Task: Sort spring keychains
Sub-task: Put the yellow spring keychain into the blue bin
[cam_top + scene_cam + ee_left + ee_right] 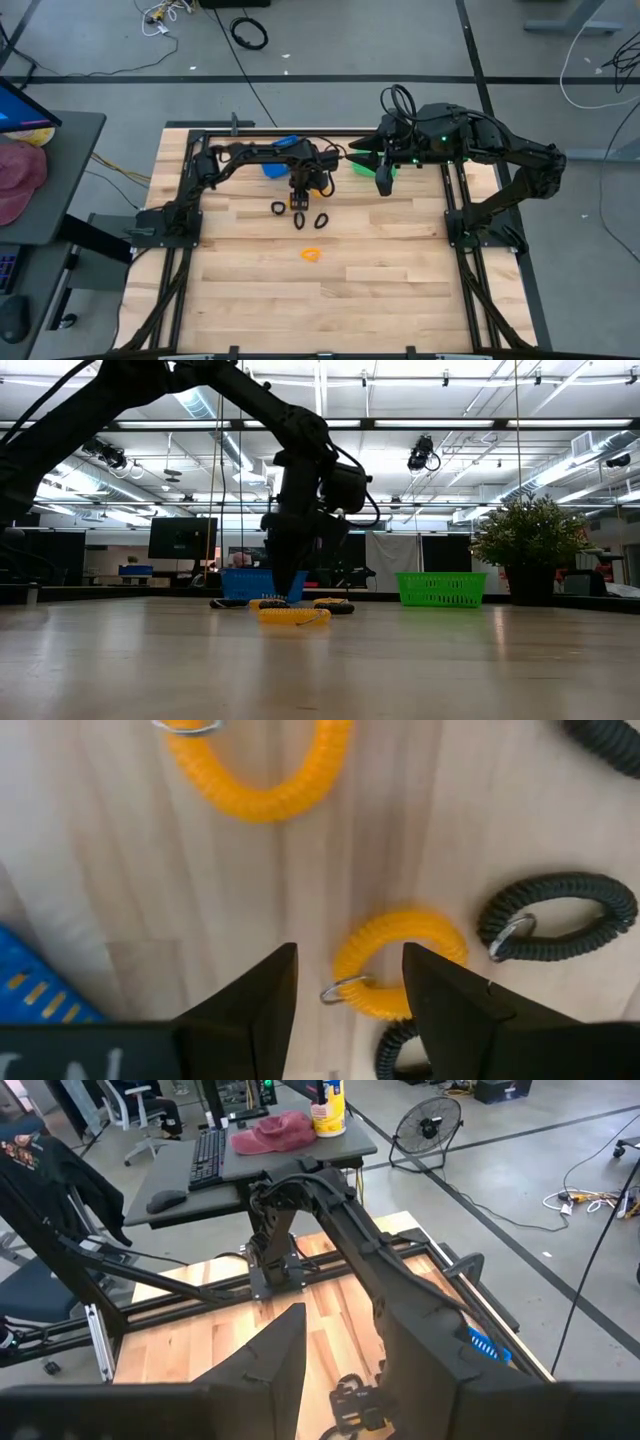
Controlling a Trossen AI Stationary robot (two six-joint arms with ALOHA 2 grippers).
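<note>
My left gripper (350,1005) is open and low over a cluster of spring keychains near the table's middle (299,200). Its fingers stand on either side of one end of a small orange keychain (400,965), the end with the metal ring; I cannot tell whether they touch it. A second orange keychain (260,780) (312,254) lies apart, toward the near edge. Black keychains (560,915) (322,220) (278,208) lie flat around the gripper. My right gripper (345,1370) is open, hovering over the green basket (362,166).
The blue basket (280,158) (262,584) stands just beyond the left gripper, and the green basket (440,588) stands to its right by the far edge. A potted plant (530,550) stands behind the table. The near half of the wooden table (320,310) is bare except for the orange keychain that lies apart.
</note>
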